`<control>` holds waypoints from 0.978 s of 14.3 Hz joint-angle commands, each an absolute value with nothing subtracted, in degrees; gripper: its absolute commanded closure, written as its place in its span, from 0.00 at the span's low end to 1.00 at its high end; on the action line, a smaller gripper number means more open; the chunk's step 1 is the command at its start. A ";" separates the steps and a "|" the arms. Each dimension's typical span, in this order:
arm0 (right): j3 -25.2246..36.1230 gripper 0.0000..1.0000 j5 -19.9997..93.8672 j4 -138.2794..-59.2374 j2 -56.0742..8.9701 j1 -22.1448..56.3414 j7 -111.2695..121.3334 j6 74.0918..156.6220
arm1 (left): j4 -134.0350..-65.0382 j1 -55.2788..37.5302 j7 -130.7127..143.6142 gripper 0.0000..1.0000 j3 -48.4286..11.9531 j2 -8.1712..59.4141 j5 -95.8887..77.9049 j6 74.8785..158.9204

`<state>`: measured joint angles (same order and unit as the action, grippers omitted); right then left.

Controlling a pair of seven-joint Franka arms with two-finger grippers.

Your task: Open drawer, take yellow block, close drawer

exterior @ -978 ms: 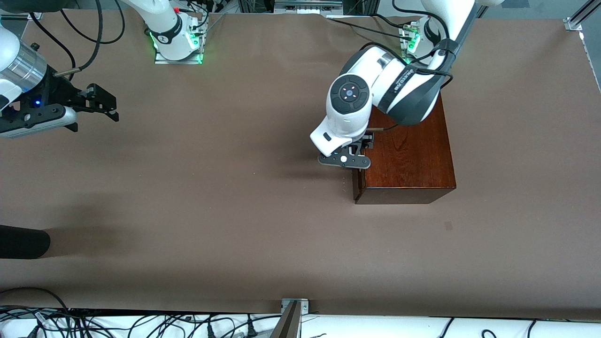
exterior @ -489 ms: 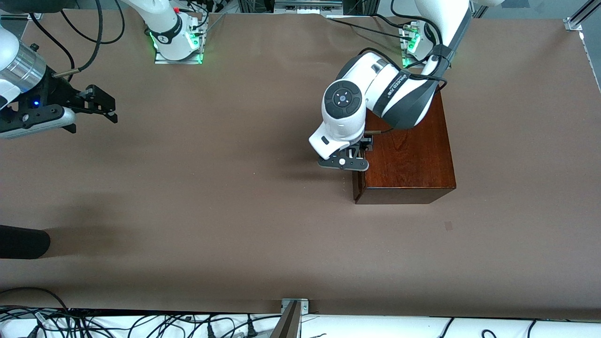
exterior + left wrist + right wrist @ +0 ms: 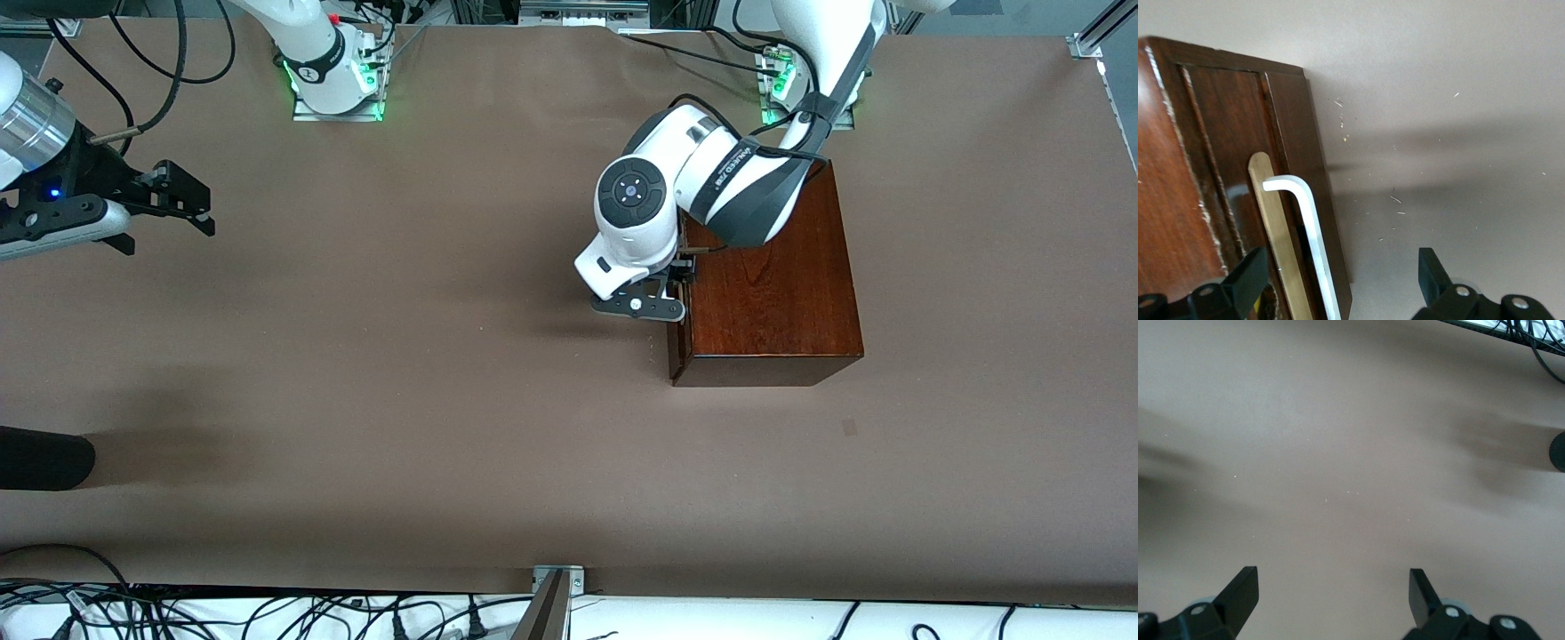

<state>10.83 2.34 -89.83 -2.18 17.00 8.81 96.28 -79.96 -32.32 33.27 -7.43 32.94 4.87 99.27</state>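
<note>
The dark reddish-brown wooden box (image 3: 769, 284) stands toward the left arm's end of the table. Its drawer (image 3: 1238, 173) looks shut, its front facing the right arm's end. The white bar handle (image 3: 1313, 233) runs along the drawer front on a pale plate. My left gripper (image 3: 665, 289) (image 3: 1343, 261) is open right in front of the drawer, and the handle lies beyond its spread fingertips without touching them. My right gripper (image 3: 182, 197) (image 3: 1331, 579) hangs open over bare table at the right arm's end, holding nothing. The yellow block is out of view.
Brown cloth (image 3: 427, 373) covers the whole table. A black rounded object (image 3: 44, 458) pokes in at the table's edge near the right arm's end, also seen as a dark shape (image 3: 1558, 451). Cables lie along the edge nearest the front camera.
The left arm's wrist has come down a little, still in front of the drawer. The right gripper has drifted slightly toward its own table end. The box has not moved.
</note>
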 commanded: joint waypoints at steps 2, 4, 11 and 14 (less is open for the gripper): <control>10.55 0.00 1.67 -88.68 -2.28 16.44 8.09 96.15 | -81.03 -34.27 35.50 0.00 -6.86 32.78 9.13 99.32; 10.55 0.00 1.67 -88.68 -2.37 16.44 8.09 96.15 | -81.21 -34.98 36.29 0.00 -6.86 33.40 10.02 99.32; 10.46 0.00 1.67 -88.59 -2.72 16.61 8.17 96.15 | -81.91 -36.30 39.72 0.00 -6.86 34.01 11.77 99.32; 10.46 0.00 1.76 -88.59 -2.72 16.61 8.09 96.15 | -82.18 -36.04 39.73 0.00 -6.85 34.63 15.37 99.23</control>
